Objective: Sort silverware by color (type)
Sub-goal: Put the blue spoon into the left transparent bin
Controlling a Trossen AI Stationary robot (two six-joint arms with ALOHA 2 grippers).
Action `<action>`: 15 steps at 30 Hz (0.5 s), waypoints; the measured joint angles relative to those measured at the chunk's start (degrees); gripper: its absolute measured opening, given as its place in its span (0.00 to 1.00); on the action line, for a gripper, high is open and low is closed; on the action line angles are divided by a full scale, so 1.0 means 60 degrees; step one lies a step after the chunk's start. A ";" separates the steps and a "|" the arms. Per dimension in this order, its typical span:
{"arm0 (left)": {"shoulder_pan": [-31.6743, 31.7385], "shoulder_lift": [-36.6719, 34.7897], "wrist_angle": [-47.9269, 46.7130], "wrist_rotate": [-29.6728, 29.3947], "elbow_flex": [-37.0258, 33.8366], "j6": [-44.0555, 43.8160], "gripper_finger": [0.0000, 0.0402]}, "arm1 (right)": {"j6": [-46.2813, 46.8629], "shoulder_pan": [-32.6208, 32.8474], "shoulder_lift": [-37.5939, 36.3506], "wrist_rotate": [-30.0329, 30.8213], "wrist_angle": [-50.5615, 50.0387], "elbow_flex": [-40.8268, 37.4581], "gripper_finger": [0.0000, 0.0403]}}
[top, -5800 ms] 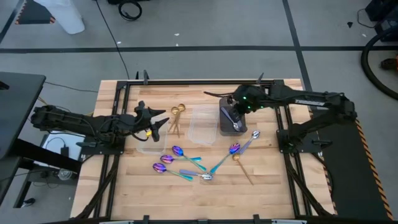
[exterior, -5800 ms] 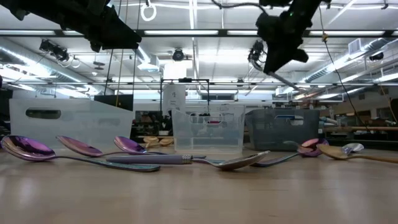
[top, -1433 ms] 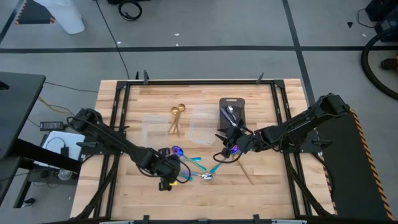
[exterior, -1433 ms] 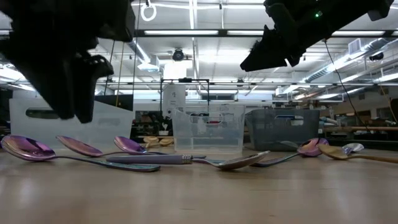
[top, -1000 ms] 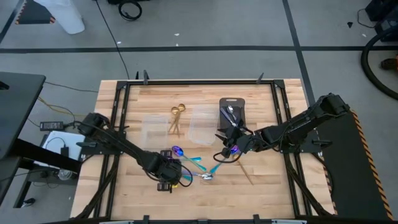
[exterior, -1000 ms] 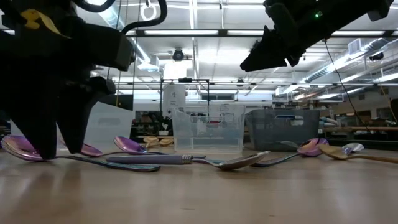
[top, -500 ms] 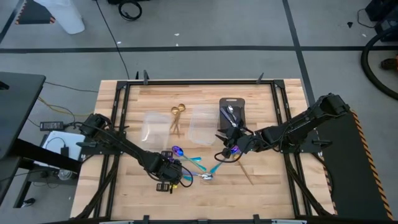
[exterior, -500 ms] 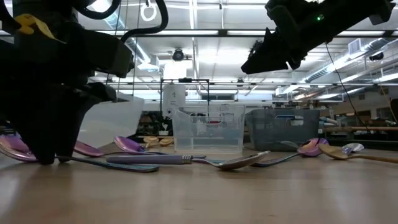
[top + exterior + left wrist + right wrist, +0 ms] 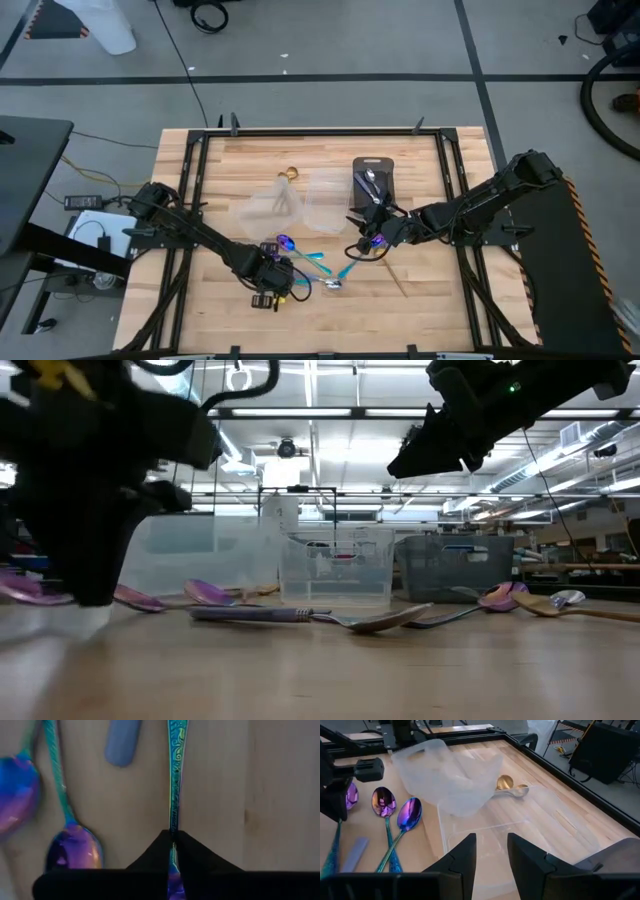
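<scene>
An iridescent purple-blue spoon with a thin teal handle is being pinched by the left gripper, its fingers closed on the handle near the bowl, low over the wooden table among the other purple spoons. Judged thin, stiff, light and slick, it is probably best gripped firmly across the flat handle. The right gripper is being held above the clear plastic container, fingers narrowly parted, holding nothing.

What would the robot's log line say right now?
left gripper: shut on iridescent spoon handle | right gripper: open, held above table | sorting: spoon not yet binned
</scene>
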 joint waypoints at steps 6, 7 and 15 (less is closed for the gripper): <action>0.0110 -0.0012 -0.0522 -0.0023 0.0462 0.0078 0.04 | 0.0004 0.0000 0.0000 -0.0111 0.0003 -0.0004 0.30; 0.0110 -0.0012 -0.0641 -0.0034 0.0518 0.0086 0.04 | 0.0007 0.0000 0.0000 -0.0180 0.0000 -0.0007 0.30; 0.0211 -0.0012 -0.3107 -0.0539 0.1736 0.0123 0.05 | 0.0007 0.0000 0.0000 -0.0244 0.0000 -0.0007 0.30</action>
